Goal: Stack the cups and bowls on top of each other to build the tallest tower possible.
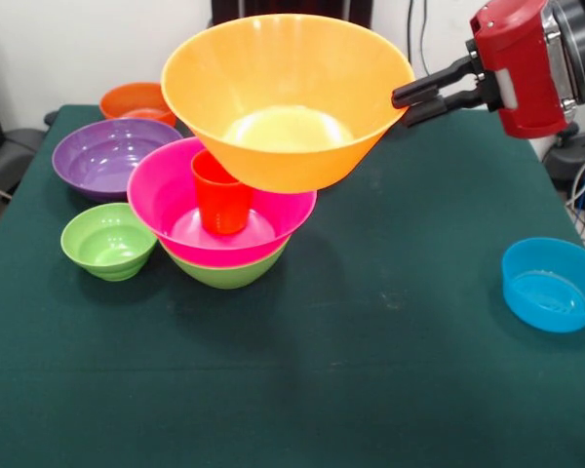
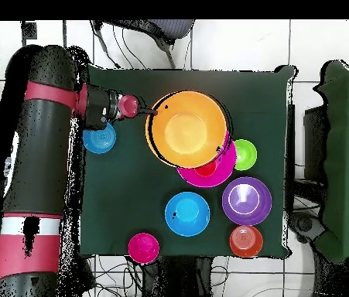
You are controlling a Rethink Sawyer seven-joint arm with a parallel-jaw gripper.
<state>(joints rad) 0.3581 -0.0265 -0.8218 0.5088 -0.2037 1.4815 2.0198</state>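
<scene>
From the front, my gripper (image 1: 406, 100) is pinching the rim of the large orange bowl (image 1: 288, 97), holding it tilted above the orange cup (image 1: 220, 198), which is standing in the pink bowl (image 1: 166, 200) nested on a green bowl (image 1: 229, 272). From overhead, the large orange bowl is covering most of the pink bowl.

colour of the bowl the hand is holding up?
Orange bowl, clearest in the front view.

We see bright, even light; soft shadows on the green tablecloth (image 1: 370, 341) beneath the bowls; glare inside the large orange bowl (image 1: 288, 97).
</scene>
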